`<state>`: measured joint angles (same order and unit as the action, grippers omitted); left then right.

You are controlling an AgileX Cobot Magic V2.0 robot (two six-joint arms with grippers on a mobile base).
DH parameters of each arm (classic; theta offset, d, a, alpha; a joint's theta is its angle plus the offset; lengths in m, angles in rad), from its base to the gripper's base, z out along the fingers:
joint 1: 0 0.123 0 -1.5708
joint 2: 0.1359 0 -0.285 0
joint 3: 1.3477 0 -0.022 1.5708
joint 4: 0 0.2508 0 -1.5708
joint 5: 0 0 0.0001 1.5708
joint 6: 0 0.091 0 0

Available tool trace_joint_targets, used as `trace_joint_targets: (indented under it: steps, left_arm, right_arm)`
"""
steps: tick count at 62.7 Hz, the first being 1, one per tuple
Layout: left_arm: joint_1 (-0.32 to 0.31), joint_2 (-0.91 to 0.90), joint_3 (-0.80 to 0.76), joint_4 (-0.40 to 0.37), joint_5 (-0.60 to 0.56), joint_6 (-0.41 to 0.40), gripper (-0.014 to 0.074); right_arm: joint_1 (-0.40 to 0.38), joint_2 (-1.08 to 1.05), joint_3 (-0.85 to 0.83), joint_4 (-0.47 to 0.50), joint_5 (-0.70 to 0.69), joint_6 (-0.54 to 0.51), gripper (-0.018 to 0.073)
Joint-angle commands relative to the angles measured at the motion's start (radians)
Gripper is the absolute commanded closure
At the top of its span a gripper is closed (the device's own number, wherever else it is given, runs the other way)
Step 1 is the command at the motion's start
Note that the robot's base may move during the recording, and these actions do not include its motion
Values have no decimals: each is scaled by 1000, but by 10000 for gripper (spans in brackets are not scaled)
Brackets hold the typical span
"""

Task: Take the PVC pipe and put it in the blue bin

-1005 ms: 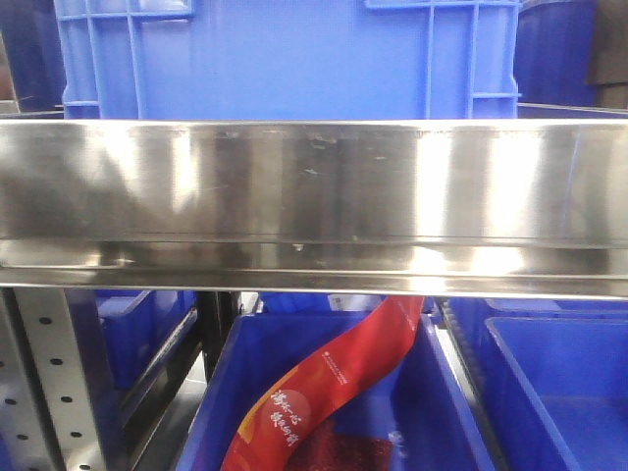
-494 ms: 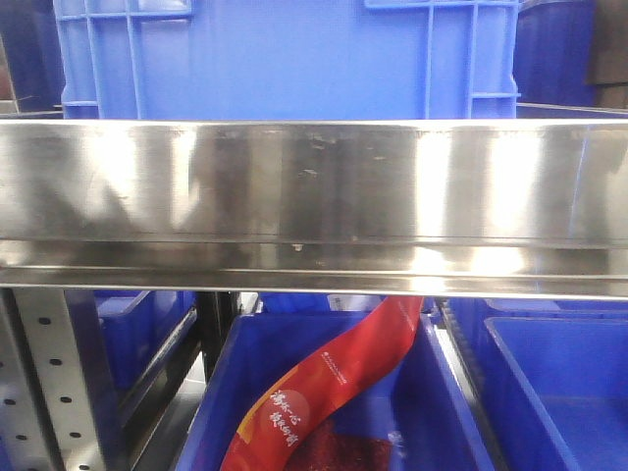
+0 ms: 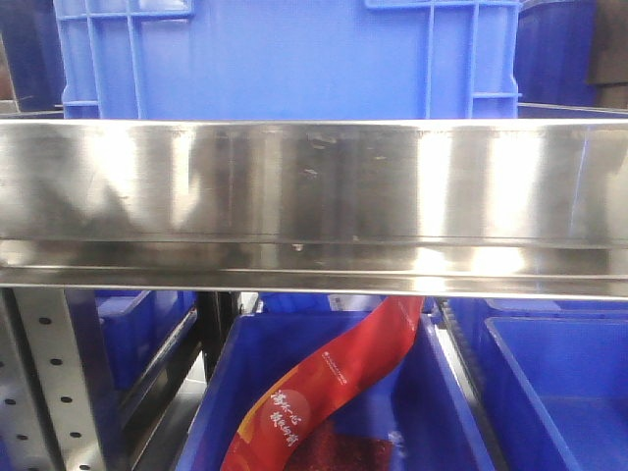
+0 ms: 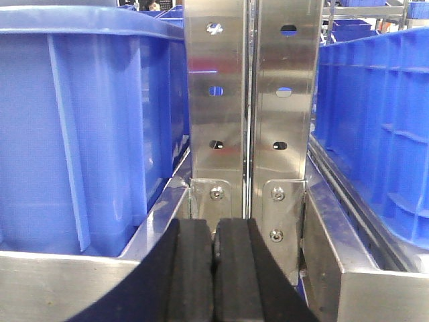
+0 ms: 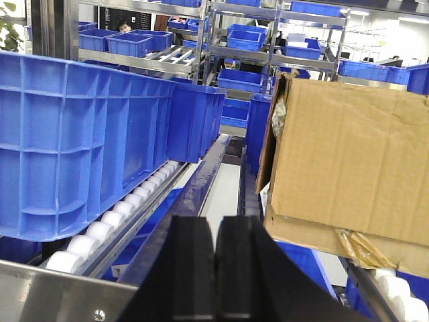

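Note:
No PVC pipe shows in any view. A large blue bin [image 3: 285, 59] sits on the steel shelf beam [image 3: 314, 201] in the front view. My left gripper [image 4: 214, 231] is shut and empty, facing a steel rack upright [image 4: 249, 107] between a blue bin on the left [image 4: 80, 127] and another on the right [image 4: 375, 127]. My right gripper [image 5: 215, 231] is shut and empty, above a roller conveyor lane, with a blue bin [image 5: 80, 134] to its left and a cardboard box [image 5: 348, 168] to its right. Neither gripper shows in the front view.
Below the beam in the front view a blue bin [image 3: 446, 392] holds a red banner [image 3: 324, 392]; another blue bin [image 3: 559, 383] stands at the right. White rollers [image 5: 120, 215] run under the bin in the right wrist view. Racks with blue bins [image 5: 241, 40] fill the background.

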<state>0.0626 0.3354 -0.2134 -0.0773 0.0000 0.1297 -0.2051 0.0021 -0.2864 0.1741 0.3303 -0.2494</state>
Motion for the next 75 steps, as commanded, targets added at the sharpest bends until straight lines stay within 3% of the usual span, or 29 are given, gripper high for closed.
trace_joint_targets:
  steps: [1,29,75]
  left_arm:
    - [3,-6,1,-7,-20,-6,707]
    - [3,-8,1,-7,-24,-6,707]
    - [3,-292,13,-7,-19,-6,707]
  right_arm:
    - [-4,-2,-1,-7,-26,1,722]
    - [-4,-2,-1,-7,-26,1,722]
    - [-4,-2,-1,-7,-26,1,722]
